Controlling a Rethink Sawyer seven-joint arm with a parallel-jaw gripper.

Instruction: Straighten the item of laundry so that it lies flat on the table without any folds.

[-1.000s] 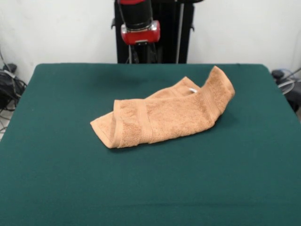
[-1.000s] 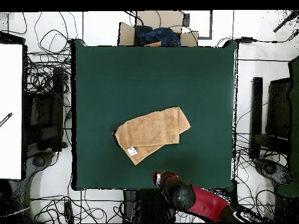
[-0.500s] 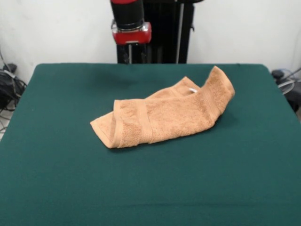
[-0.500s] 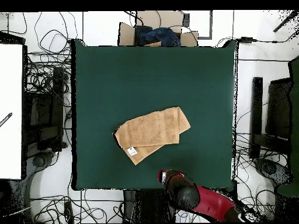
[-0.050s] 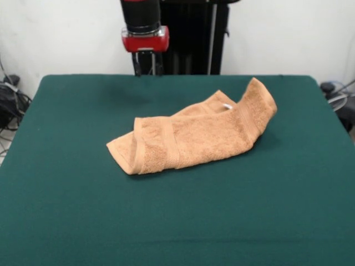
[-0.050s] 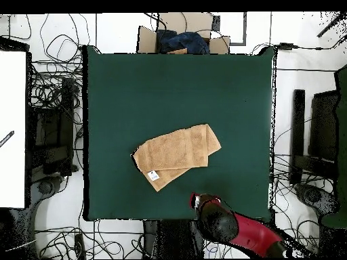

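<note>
The item of laundry [image 5: 194, 136] is a peach-orange towel lying folded over itself near the middle of the table [image 5: 177, 221], its right end bunched up and a small white tag [image 5: 227, 106] showing on its far edge. From overhead the towel [image 6: 177, 154] lies slanted on the green table [image 6: 169, 88], with the tag [image 6: 154, 175] on a corner sticking out below the fold. My gripper [image 5: 146, 65] hangs open and empty over the table's far edge, well apart from the towel. In the overhead view the gripper [image 6: 203, 201] sits at the table's bottom edge, below and right of the towel.
Tangled cables [image 6: 57, 88] lie on the floor on both sides of the table. A cardboard box holding dark cloth [image 6: 181, 42] stands just beyond the table's top edge in the overhead view. A white board [image 6: 12, 128] lies at the left.
The arm has slid sideways along the table's far edge, leftward in the front view and rightward overhead. The towel has not moved.
</note>
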